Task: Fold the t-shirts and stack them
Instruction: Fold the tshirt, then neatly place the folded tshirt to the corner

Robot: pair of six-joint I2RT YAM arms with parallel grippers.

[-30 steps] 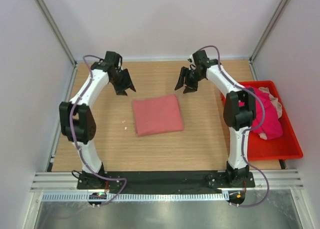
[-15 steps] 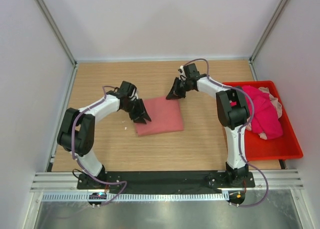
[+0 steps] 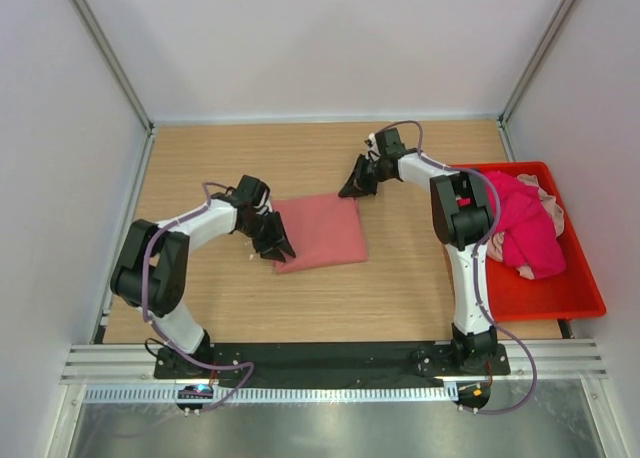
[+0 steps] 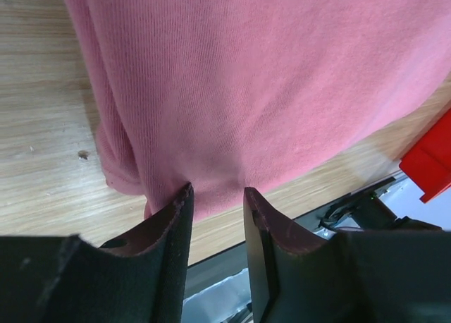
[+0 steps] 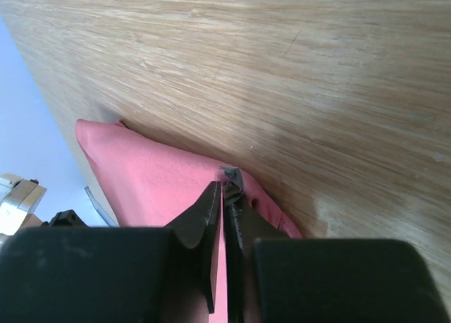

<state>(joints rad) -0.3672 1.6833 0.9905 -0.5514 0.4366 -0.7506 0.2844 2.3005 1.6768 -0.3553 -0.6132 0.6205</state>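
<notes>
Salmon t-shirt (image 3: 320,233), folded to a rectangle, lies flat on the table (image 3: 400,288) at frame centre in the top view. The left gripper (image 3: 276,242) sits at its lower-left corner and the right gripper (image 3: 354,184) at its upper-right corner. At frame right, well apart, the red bin (image 3: 575,303) holds a magenta t-shirt (image 3: 525,238) and a pale pink t-shirt (image 3: 550,196); we see nothing obstructing either arm.

Left wrist view: the jaws stand part-way apart astride the folded edge; we cannot tell whether they pinch it.

Right wrist view: the jaws are pressed together on the shirt's corner.

We judge that a one-sided hold, on lifting, would let the layers slip and the fold open.
</notes>
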